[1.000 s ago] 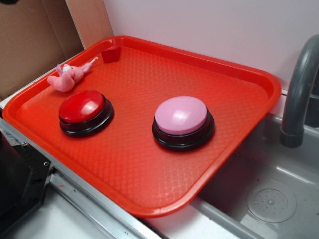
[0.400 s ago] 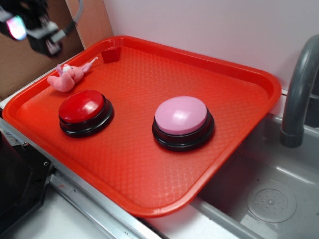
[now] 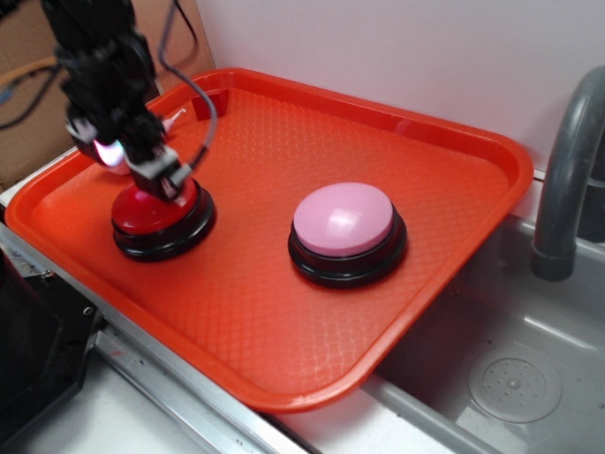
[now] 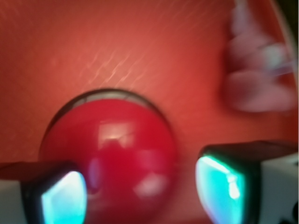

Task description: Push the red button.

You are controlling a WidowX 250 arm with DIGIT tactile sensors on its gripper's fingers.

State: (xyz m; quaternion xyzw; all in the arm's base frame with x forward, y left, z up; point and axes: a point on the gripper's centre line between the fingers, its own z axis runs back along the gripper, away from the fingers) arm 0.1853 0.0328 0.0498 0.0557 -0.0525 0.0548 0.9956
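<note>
Orange-red tray (image 3: 454,142) beside a sink carried the red button (image 3: 156,216) at its left side, dome facing straight up (round, so no long axis). End effector (image 4: 140,186) stood directly above it, fingers (image 4: 63,196) spread wide and empty, straddling the dome.

Pink plush toy (image 4: 254,77) crowds the red button (image 3: 156,210); pink button sits to its right on the tray (image 3: 284,312).
</note>
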